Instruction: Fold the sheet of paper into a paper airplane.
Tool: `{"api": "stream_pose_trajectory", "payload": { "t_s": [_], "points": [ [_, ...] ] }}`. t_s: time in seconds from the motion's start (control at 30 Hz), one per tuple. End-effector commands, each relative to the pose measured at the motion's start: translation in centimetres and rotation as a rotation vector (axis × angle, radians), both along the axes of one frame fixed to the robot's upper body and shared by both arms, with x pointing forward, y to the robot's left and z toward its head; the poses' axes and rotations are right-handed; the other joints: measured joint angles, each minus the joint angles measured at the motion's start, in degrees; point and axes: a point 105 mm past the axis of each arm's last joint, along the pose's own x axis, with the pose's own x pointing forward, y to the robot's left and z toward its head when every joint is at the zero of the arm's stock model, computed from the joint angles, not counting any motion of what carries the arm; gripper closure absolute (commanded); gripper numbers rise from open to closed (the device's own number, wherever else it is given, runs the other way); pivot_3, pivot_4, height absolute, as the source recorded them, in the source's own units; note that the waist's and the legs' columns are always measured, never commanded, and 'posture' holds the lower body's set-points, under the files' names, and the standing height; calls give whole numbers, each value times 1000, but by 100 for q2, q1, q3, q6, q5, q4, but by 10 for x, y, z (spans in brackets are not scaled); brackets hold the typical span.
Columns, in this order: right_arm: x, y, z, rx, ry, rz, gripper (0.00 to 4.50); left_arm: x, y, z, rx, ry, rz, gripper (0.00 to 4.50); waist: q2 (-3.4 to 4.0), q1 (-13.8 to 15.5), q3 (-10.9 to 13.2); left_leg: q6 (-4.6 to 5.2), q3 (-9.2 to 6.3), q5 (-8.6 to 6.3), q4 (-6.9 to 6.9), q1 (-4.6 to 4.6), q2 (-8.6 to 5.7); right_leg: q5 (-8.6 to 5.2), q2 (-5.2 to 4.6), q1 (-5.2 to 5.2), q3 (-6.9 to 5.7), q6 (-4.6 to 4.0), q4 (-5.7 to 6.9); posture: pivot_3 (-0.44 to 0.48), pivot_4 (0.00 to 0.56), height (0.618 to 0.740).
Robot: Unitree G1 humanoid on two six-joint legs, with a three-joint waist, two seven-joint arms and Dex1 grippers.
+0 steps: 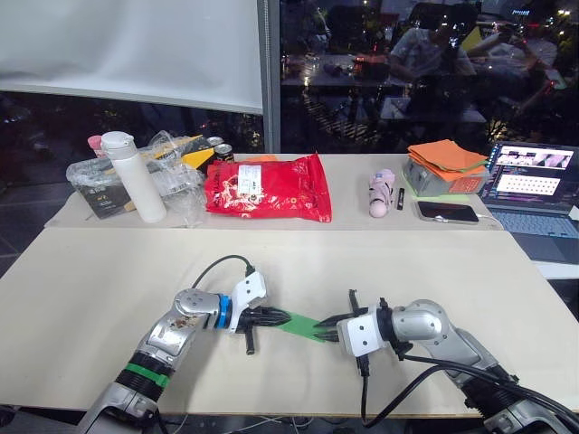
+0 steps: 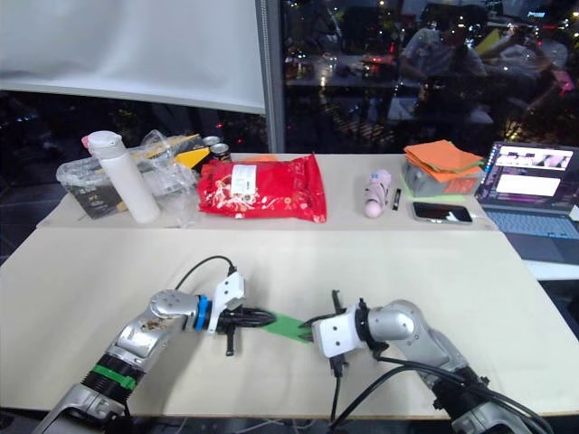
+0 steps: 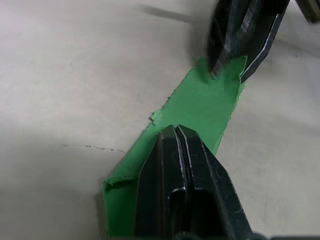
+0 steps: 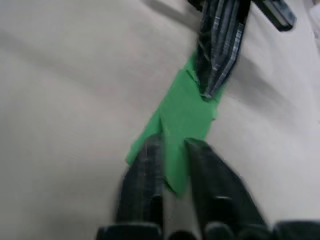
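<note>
The left gripper was pressing down on top of one end of the paper, its fingers pressed together over the green strip. The right gripper met the other end with a gap between its fingers, the paper lying across that gap. The paper was a narrow creased band stretched between them, low over the near table. Farther back lay a red bag, a white bottle, an orange stack, a phone and a laptop.
</note>
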Motion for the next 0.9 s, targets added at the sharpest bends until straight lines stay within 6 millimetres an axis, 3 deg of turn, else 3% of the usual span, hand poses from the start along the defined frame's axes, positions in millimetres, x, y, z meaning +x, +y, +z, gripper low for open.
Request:
{"api": "stream_pose_trajectory", "payload": {
  "t_s": [0.03, 0.07, 0.17, 0.27, 0.43, 0.6, 0.77, 0.9],
  "points": [
    [-7, -1, 30, 59, 35, -19, 2172, -3, 6, -6, 11, 22, 13, 4500, 0, 6, 0, 0, 0, 0, -1, -2, 0, 0, 0, 0, 0, 0, -1, 0, 150, 732],
    [-8, 0, 37, 75, 52, -24, 1971, -3, 6, -6, 10, 23, 14, 4500, 0, 6, 0, 1, 0, 0, -1, -2, 0, 0, 0, -1, 0, 0, -1, 0, 150, 732],
    [-4, 5, 57, 169, 118, -71, 1971, -3, 5, -4, -3, 24, 22, 4500, 1, -18, 0, 1, -1, 0, 0, 1, 0, 0, 0, 0, 0, 0, 2, 0, 150, 732],
    [6, 12, 62, 244, 181, -152, 2889, -3, 4, -4, -10, 23, 27, 4500, 1, -17, 0, 1, -1, 0, 1, 3, 0, 0, 0, 0, 0, 0, 5, 0, 150, 732],
    [16, 17, 31, 222, 265, -278, 4479, -2, 3, -1, -26, 21, 44, 4500, 2, 13, -1, 1, -1, 0, 0, -5, 0, 0, 0, -6, -1, 0, 0, 0, 150, 732],
    [13, 20, -1, 190, 308, -326, 4479, -3, 4, -4, -2, 17, 57, 4500, 2, 11, -1, 1, 0, 0, 0, -8, 0, 0, 0, -9, -1, 0, 0, 0, 150, 732],
    [12, -4, -21, 170, 368, -437, 4479, -2, 6, -5, -2, 17, 69, 4500, 10, 2, -8, 1, -1, 0, 1, 1, 0, 0, 0, -3, -1, 1, 3, 0, 150, 732],
    [11, -11, -8, 249, 386, -464, 4479, 0, 4, 0, -24, 6, 73, 4500, 9, 13, -9, 1, 0, 0, 3, 1, 0, -1, 0, 1, -1, 1, 0, 0, 150, 732]
  ]
}}
